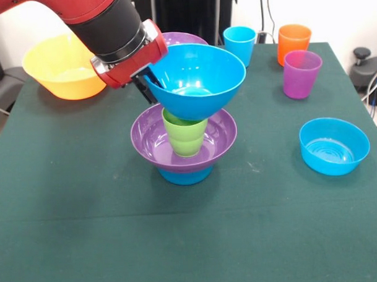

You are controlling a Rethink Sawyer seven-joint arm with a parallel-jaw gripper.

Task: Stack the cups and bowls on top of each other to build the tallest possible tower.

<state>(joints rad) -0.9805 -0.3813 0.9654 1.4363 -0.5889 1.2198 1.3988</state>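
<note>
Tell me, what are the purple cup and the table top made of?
The purple cup looks like glossy, see-through plastic: light glows through its wall. The table top seems covered in dull green cloth, maybe felt: no shine, faint creases.

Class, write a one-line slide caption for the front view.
Gripper holds large blue bowl over green cup on the tower.
</note>
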